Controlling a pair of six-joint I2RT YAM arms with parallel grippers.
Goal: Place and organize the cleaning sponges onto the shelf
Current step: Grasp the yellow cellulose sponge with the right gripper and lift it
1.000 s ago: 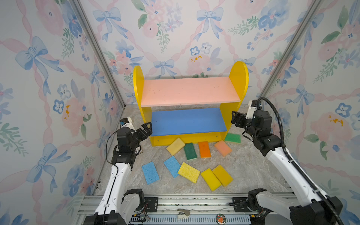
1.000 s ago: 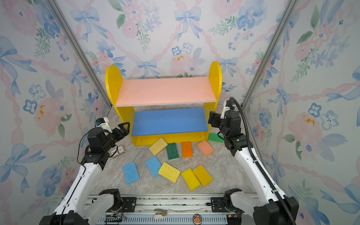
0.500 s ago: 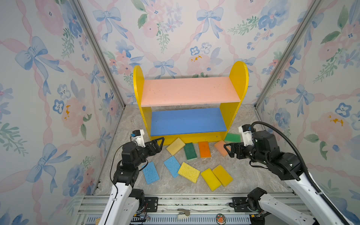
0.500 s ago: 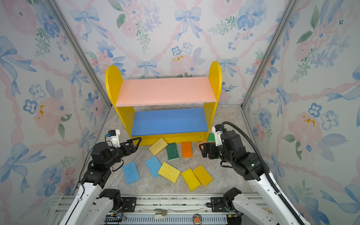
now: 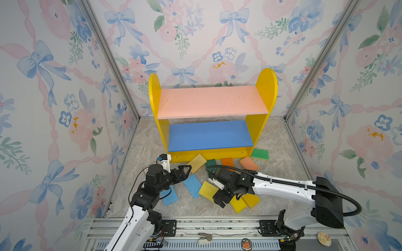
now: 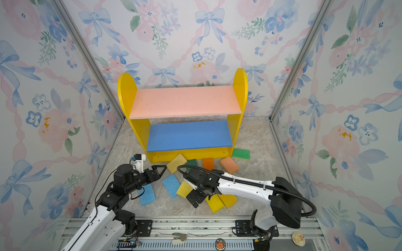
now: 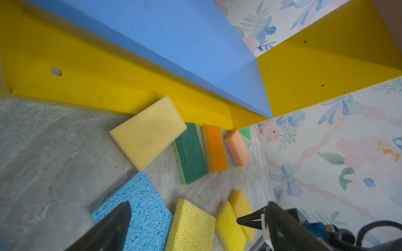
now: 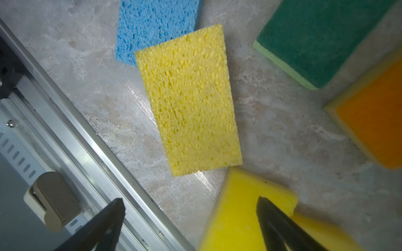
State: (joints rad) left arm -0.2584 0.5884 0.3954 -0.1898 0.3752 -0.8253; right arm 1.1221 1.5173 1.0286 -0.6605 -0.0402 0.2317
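— Largest entry?
— Bench (image 5: 276, 139), marbled. At its back stands the shelf (image 5: 266, 87), upright.
— The cleaning sponges (image 5: 260, 154)?
— Ten, all flat on the bench in front of the shelf.
— Claws?
— Left claw (image 5: 185, 171): released, holding nothing, near the pale yellow sponge (image 5: 196, 163). Right claw (image 8: 190, 201): released, holding nothing, just beside the porous yellow sponge (image 8: 189, 97).

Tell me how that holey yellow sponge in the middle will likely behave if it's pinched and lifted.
The porous yellow sponge looks riddled with open pores, so it will probably squash under a pinch and feel light. It is flat and rectangular, so it should not roll. One corner overlaps the blue sponge, so a push may nudge that too.
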